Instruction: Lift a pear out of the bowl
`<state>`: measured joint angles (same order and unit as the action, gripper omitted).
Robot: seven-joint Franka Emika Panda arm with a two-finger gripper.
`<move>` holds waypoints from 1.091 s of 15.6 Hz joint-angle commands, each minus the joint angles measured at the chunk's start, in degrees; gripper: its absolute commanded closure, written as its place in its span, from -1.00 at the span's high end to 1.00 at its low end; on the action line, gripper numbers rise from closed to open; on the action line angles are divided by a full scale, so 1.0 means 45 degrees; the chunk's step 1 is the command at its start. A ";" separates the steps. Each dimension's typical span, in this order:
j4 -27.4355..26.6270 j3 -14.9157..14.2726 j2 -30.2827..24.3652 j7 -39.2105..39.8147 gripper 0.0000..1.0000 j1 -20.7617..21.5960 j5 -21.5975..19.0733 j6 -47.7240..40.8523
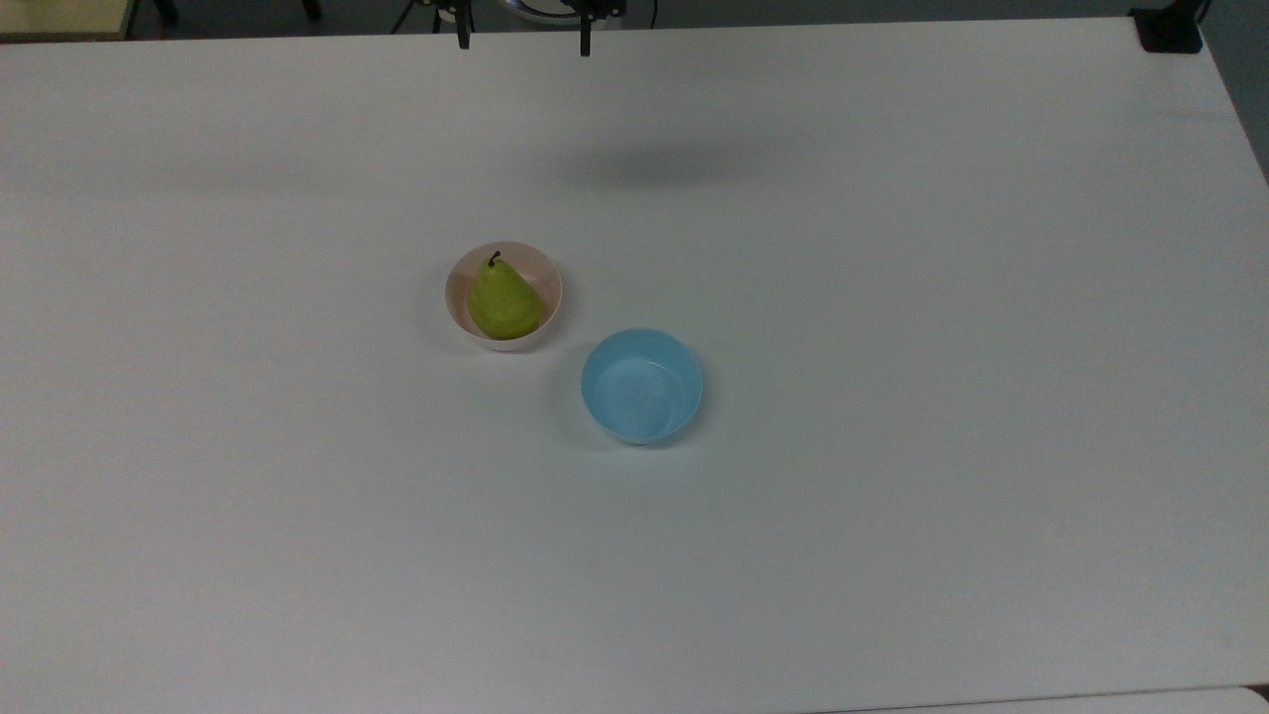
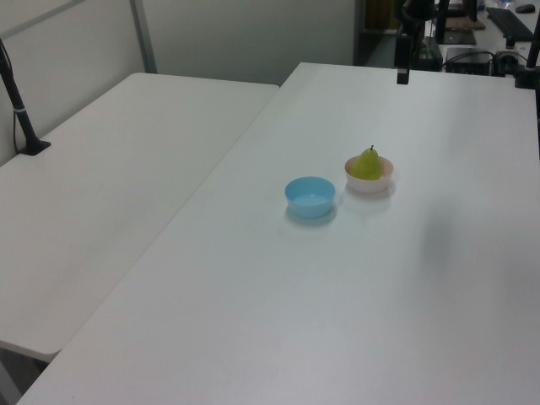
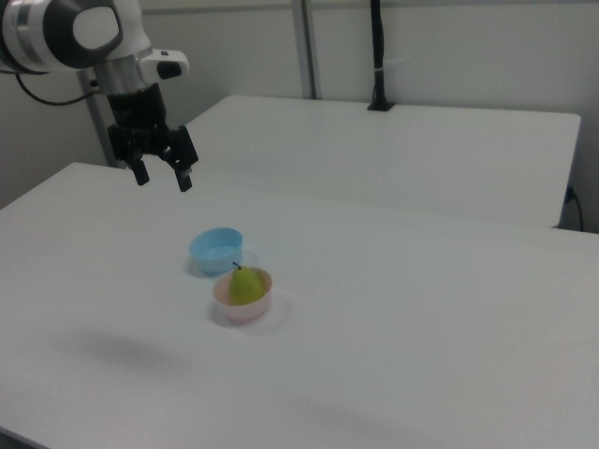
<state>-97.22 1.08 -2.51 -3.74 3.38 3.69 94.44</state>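
White arm raised, claw (image 3: 162, 176) pointing down, fingers apart, pear (image 3: 245, 284) in bowl (image 3: 242, 303)

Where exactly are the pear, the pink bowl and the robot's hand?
pear (image 1: 504, 297): top view, middle of its green body.
pink bowl (image 1: 454, 293): top view, its rim on the top view's left.
hand (image 3: 162, 176): right view, midway between the fingertips, fingers spread open.

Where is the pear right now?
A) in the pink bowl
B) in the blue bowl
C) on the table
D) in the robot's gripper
A: the pear sits inside the pink bowl, the blue bowl beside it is empty, and the gripper hangs open, high above the table.
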 commanded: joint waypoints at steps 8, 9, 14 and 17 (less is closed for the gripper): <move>-0.0154 -0.0103 -0.0088 -0.0028 1.00 0.0070 -0.0195 -0.0224; -0.0154 -0.0103 -0.0049 -0.0029 1.00 0.0031 -0.0195 -0.0185; -0.0270 -0.0103 0.0536 0.0049 1.00 -0.0067 -0.0078 0.0944; -0.0330 -0.0103 0.1219 0.0633 1.00 -0.0339 -0.0039 0.1922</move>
<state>-97.98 0.87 0.27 -3.63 2.96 3.70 98.55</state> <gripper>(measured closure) 0.000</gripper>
